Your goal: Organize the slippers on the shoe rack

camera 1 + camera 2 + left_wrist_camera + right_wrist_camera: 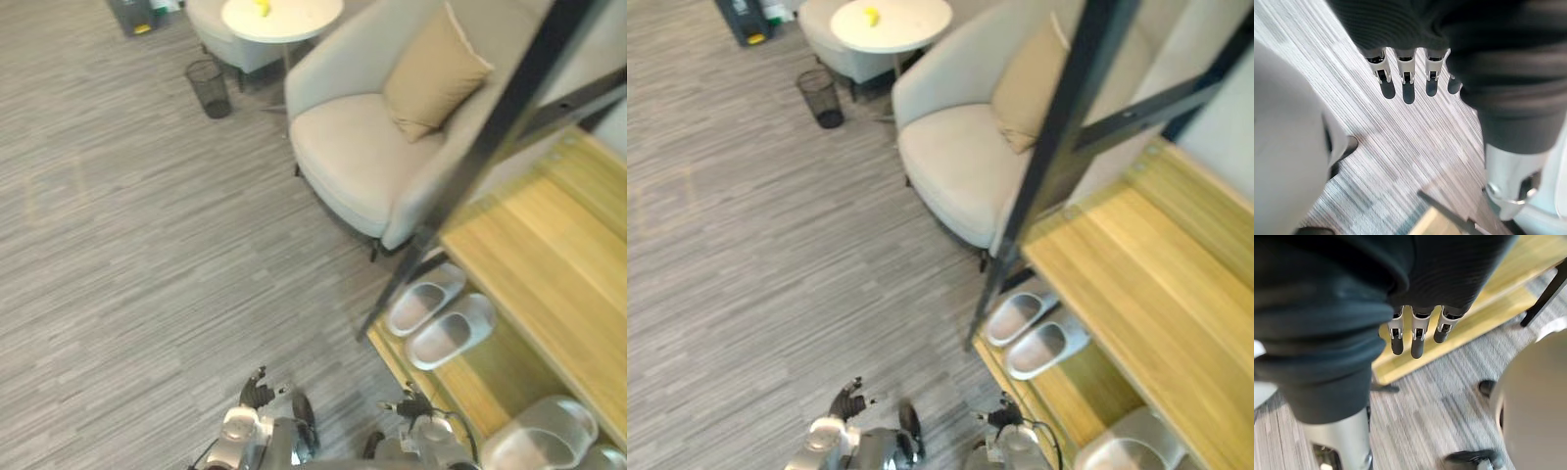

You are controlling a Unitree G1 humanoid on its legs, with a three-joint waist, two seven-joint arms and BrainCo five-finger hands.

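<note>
1. Nearest to me, both hands hang low over the grey striped floor point(127, 245). The left hand point(257, 394) holds nothing. Its fingers point(1407, 81) are straight, side by side with small gaps, and point down at the floor.
2. The right hand point(411, 406) hangs just beside the front edge of the shoe rack point(549, 264). Its fingers point(1418, 338) are also straight and slightly apart, and they grip nothing.
3. I see two pale grey slippers point(441, 315) on the rack's lower wooden shelf. They lie side by side and touching, close to the black slanted frame post point(490, 137). Neither hand touches them.
4. A further light slipper point(544, 433) lies on the same shelf, nearer to me, to the right of the right hand.
5. Beyond the rack stands a cream armchair point(353, 157) with a tan cushion point(431, 73) leaning against its back.
6. Farther off there is a small round white desk point(299, 20) carrying a yellow item point(261, 7). A black wire bin point(209, 88) stands on the floor beside it.
</note>
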